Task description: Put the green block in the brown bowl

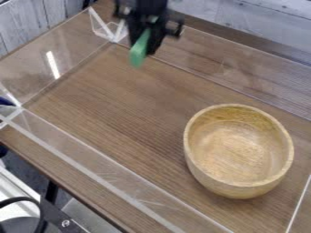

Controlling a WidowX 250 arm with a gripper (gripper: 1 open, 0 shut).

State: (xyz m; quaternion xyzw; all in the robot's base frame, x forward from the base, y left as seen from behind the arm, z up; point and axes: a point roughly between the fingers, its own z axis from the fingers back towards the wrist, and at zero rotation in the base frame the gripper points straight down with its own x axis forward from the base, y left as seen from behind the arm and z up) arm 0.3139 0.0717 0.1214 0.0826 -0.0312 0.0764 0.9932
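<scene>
Green block up in the air — clamped in the gripper, clear of the table!

The gripper (144, 38) sits near the top edge of the view, its jaws clenched on the upper part of the green block (142, 47), which hangs down tilted below the fingers, off the wooden tabletop (115, 118). The picture is a little blurred there. The brown bowl (239, 150) rests well apart at the lower right, upright and with nothing inside — a clear plastic wall (43, 68) rims the table on the left.

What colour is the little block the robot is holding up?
Green. The block shows clearly in the camera view.
</scene>
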